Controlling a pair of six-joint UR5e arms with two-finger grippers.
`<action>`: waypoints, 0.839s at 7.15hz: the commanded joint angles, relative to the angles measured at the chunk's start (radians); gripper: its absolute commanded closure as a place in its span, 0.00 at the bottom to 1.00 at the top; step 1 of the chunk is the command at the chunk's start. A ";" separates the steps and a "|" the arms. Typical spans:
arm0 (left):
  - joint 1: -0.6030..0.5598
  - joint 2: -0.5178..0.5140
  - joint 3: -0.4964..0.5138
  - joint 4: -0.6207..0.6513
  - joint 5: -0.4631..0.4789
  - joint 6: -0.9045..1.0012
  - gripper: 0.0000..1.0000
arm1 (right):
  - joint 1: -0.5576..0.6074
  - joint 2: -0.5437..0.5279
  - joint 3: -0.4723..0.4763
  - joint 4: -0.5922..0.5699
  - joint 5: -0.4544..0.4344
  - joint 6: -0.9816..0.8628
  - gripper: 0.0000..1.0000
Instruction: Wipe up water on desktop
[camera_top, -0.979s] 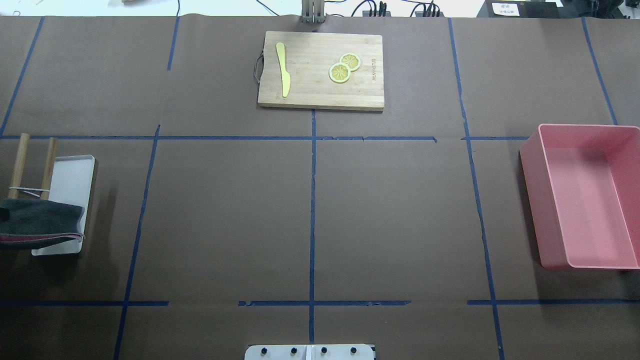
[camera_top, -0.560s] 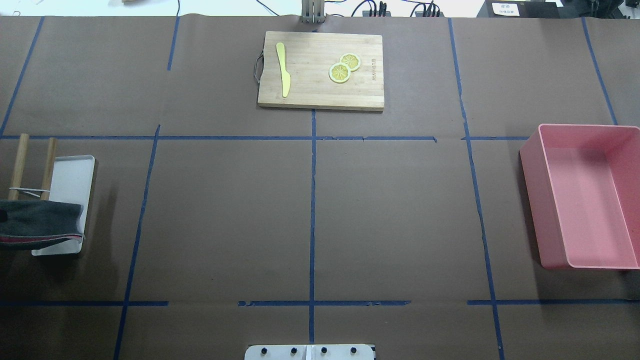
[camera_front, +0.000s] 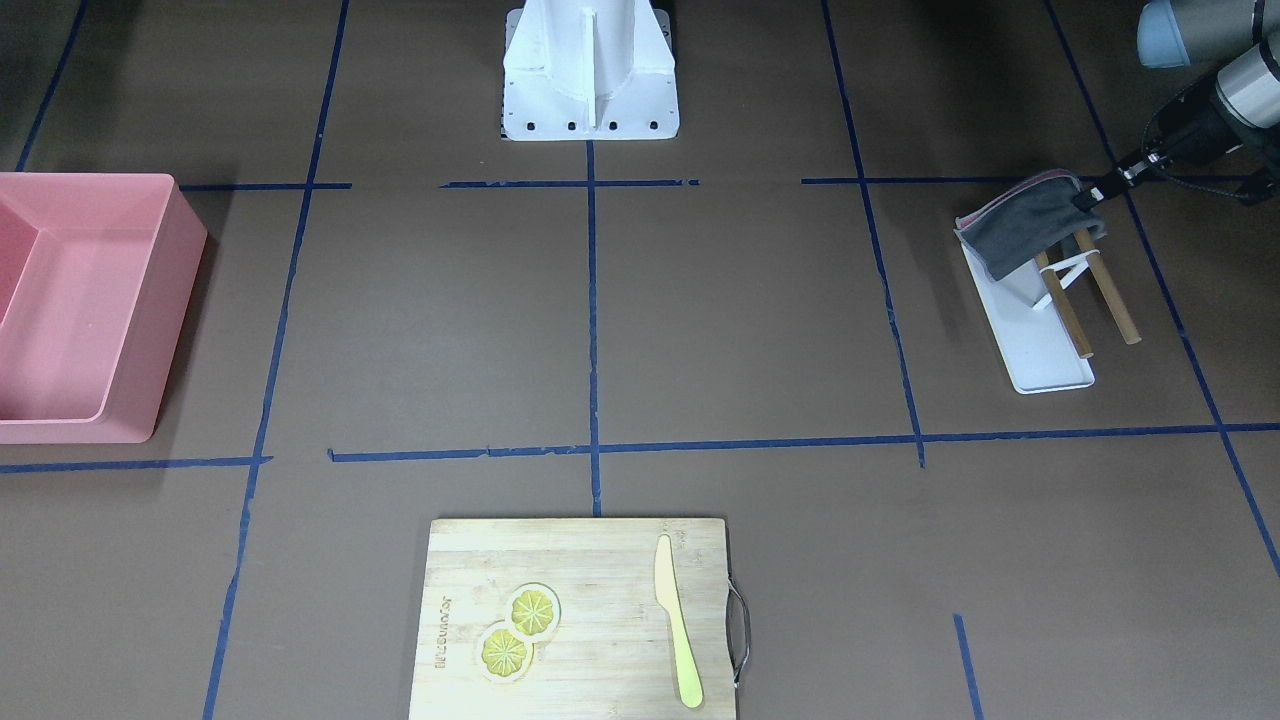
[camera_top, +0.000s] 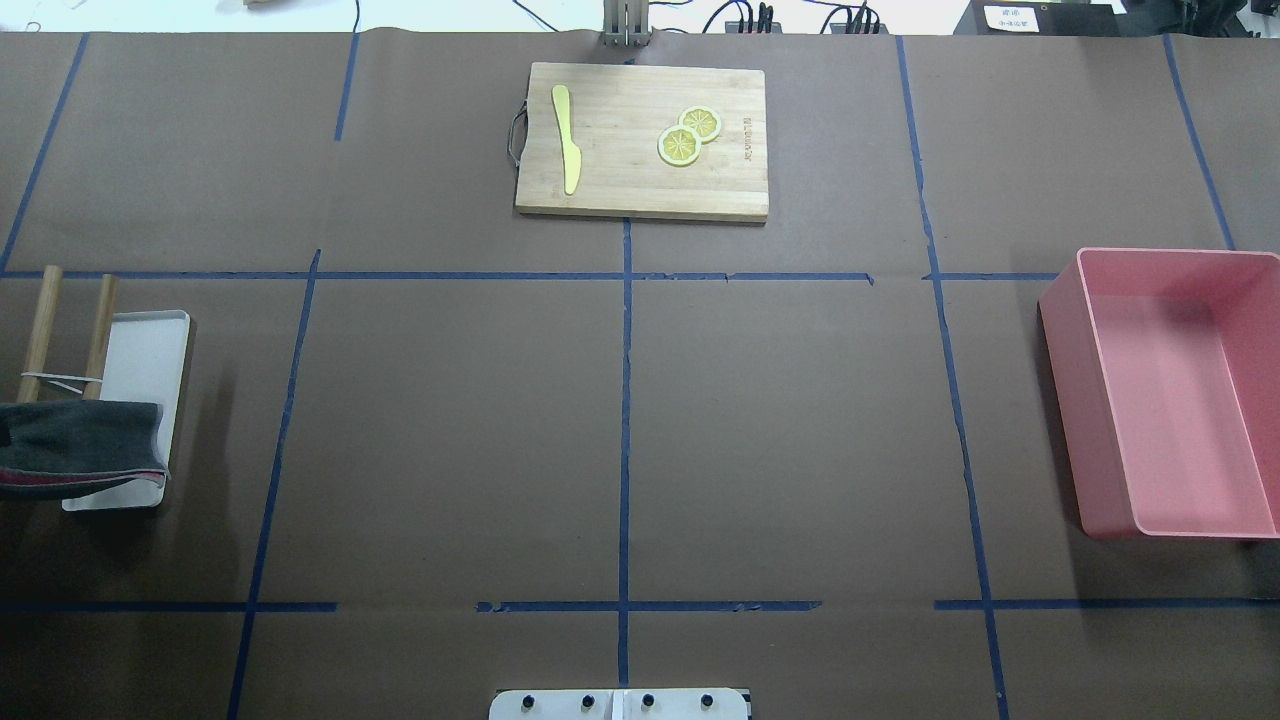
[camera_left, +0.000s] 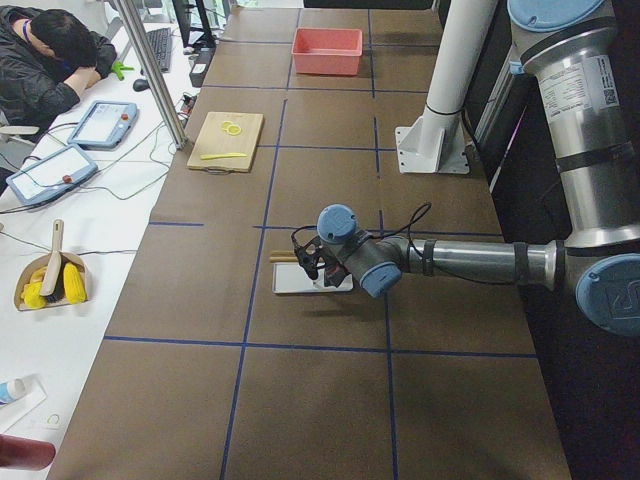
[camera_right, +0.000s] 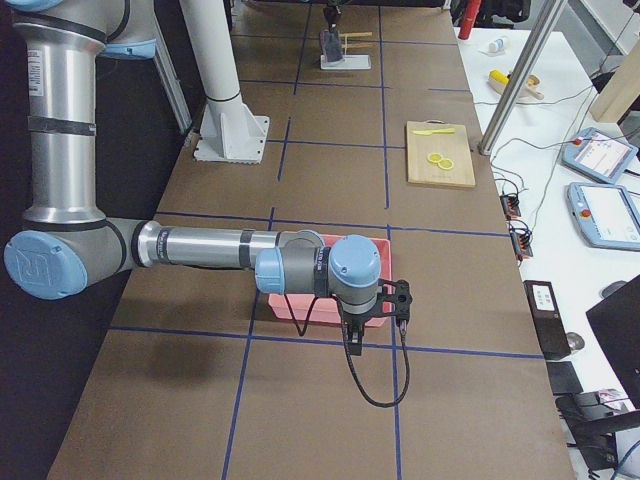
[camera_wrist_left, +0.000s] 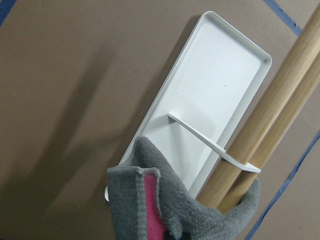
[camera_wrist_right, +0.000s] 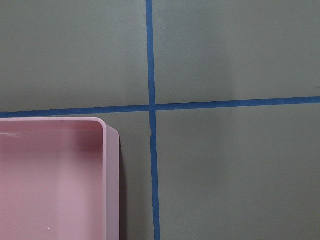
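Note:
The desktop (camera_top: 450, 420) is dark brown with blue tape lines; I see no water patch on it. A grey cloth (camera_front: 1025, 235) with a pink underside hangs over the end of two wooden rods (camera_front: 1110, 300) above a white tray (camera_front: 1040, 350). My left gripper (camera_front: 1087, 198) is shut on the cloth's edge. The left wrist view shows the cloth (camera_wrist_left: 200, 215) close up against the rods (camera_wrist_left: 270, 115). In the overhead view the cloth (camera_top: 80, 445) lies at the left edge. My right gripper (camera_right: 398, 300) shows only in the exterior right view, beside the pink bin; it is empty, but I cannot tell whether it is open or closed.
A pink bin (camera_top: 1060, 400) stands at the right edge of the overhead view. A wooden cutting board (camera_top: 640, 190) with a yellow knife (camera_top: 566, 135) and two lemon slices (camera_top: 680, 146) lies at the far middle. The robot's white base (camera_front: 590, 110) is at the near edge.
The cloth has shifted slightly and lies flatter. The wooden rods have wobbled a little. Nothing else has moved.

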 joint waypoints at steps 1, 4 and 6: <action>-0.038 -0.007 -0.002 0.007 -0.069 0.002 1.00 | 0.000 0.000 0.003 0.000 0.000 -0.003 0.00; -0.096 -0.015 -0.023 0.027 -0.135 0.000 1.00 | 0.000 0.012 0.014 0.000 0.000 0.003 0.00; -0.145 -0.070 -0.181 0.292 -0.134 0.002 1.00 | -0.003 0.024 0.041 0.027 0.000 0.035 0.00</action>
